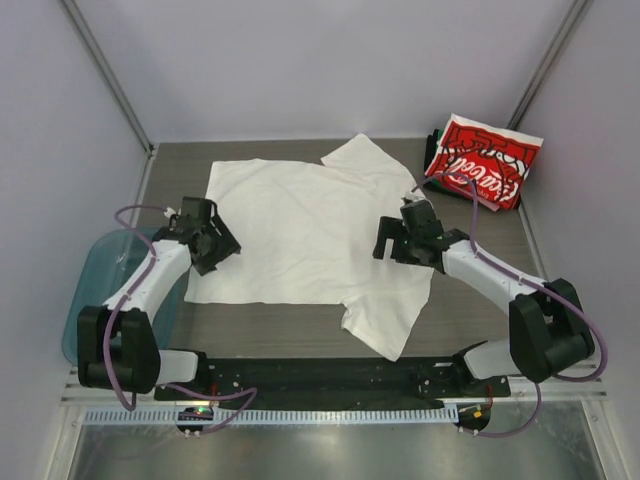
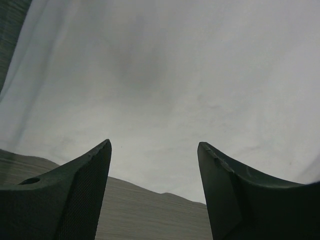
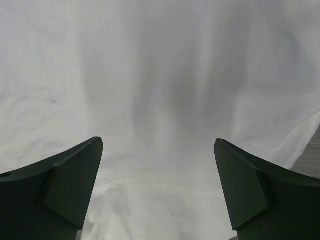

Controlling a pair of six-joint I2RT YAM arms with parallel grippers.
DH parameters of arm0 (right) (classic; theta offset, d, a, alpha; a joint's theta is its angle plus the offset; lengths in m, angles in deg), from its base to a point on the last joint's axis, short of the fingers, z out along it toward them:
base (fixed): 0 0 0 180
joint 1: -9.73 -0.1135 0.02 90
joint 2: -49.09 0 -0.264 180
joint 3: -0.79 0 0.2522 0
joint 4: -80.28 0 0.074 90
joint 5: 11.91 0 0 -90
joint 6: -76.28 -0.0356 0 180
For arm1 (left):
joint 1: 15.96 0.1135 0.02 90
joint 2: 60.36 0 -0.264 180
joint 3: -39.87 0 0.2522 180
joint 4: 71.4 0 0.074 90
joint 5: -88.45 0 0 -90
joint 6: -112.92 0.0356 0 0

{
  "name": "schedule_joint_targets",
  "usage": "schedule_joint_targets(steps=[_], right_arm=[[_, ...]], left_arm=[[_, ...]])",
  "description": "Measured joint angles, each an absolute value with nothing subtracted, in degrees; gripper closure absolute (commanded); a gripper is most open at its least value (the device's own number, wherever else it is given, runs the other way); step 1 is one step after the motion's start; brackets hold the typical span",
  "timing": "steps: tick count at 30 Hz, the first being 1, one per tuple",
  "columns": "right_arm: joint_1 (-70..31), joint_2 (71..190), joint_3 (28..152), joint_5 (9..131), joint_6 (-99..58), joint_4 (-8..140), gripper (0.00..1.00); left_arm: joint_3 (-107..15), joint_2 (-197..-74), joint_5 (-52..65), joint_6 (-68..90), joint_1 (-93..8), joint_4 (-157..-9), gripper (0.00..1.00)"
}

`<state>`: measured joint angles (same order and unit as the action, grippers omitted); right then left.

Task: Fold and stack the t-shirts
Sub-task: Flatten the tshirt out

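A plain white t-shirt (image 1: 300, 230) lies spread flat in the middle of the table, one sleeve toward the back and one toward the front. My left gripper (image 1: 222, 245) hovers at its left edge, open and empty; in the left wrist view the gripper (image 2: 154, 146) has the shirt's edge (image 2: 165, 90) just past the fingertips. My right gripper (image 1: 388, 243) is over the shirt's right side, wide open with nothing in it; its wrist view shows the gripper (image 3: 159, 142) above white cloth (image 3: 150, 75). A folded red t-shirt with white lettering (image 1: 483, 160) sits at the back right corner.
A teal translucent bin (image 1: 95, 290) stands off the table's left edge beside the left arm. Grey walls and metal frame posts close in the table on three sides. Bare tabletop (image 1: 270, 325) shows between the shirt and the arm bases.
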<state>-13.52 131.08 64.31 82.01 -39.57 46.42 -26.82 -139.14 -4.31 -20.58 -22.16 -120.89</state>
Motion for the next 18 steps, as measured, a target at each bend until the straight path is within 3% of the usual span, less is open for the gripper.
schedule_joint_targets(steps=[5, 13, 18], right_arm=[[-13.5, 125.2, 57.6, 78.7, -44.1, 49.4, 0.00], [-13.0, 124.5, 54.3, 80.5, -45.9, 49.2, 0.00], [-7.0, 125.4, 54.2, 82.0, -46.5, 47.5, 0.00]], left_arm=[[-20.7, -132.5, -7.2, -21.5, -22.1, -118.9, 0.29], [-19.9, -132.6, -15.6, -21.2, -19.3, -122.5, 0.29], [-19.9, -132.5, -18.0, -21.7, -17.9, -124.6, 0.31]])
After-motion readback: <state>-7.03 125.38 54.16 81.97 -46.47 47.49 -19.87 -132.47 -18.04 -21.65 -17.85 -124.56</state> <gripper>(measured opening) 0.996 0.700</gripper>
